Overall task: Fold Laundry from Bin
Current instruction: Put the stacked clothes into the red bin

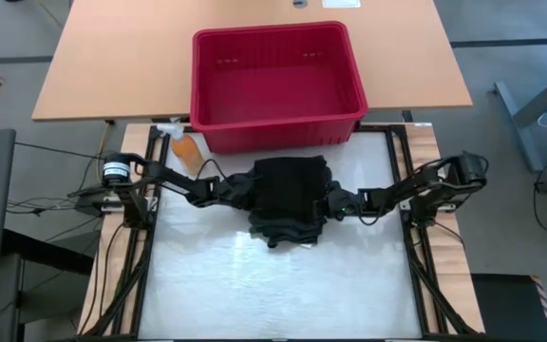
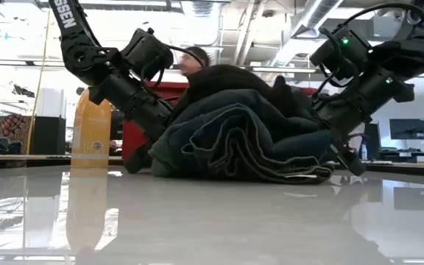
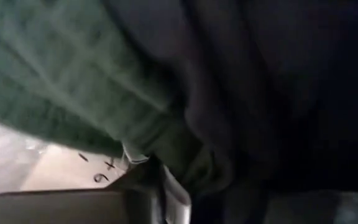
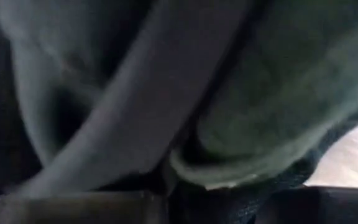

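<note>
Laundry (image 1: 288,199) heaped on table (image 1: 254,285) — L gripper (image 1: 240,193) & R gripper (image 1: 335,206) pressed in

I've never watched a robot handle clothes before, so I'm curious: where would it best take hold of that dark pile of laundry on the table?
Probably low at its two ends, coming in level from either side. The laundry lies as a layered bundle whose folded edges stack up near the table, and the left gripper and right gripper already flank it there; a top grab would likely lift only one layer.

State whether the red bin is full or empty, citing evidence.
Empty: the high view shows the bin's bare ribbed floor, while the laundry lies piled on the table.
</note>
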Motion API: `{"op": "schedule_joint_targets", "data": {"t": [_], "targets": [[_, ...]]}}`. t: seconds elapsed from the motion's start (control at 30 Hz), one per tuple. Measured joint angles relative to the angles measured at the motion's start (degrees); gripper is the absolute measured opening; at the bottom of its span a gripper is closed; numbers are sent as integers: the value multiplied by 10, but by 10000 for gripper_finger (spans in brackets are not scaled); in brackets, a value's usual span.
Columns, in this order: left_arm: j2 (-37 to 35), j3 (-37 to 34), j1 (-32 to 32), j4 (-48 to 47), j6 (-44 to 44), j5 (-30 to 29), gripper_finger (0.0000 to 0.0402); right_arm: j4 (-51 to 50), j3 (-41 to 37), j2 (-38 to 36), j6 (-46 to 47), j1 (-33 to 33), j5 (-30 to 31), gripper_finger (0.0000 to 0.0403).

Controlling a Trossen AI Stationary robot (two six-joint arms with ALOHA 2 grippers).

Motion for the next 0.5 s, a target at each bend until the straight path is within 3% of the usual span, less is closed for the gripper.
{"op": "schedule_joint_targets", "data": {"t": [0.1, 0.5], "targets": [[1, 2, 0, 30, 15, 23, 80, -5, 8, -12, -25, 5, -1, 117], [-52, 10, -11, 47, 51, 61, 76, -100, 12, -147, -66, 62, 75, 117]]}}
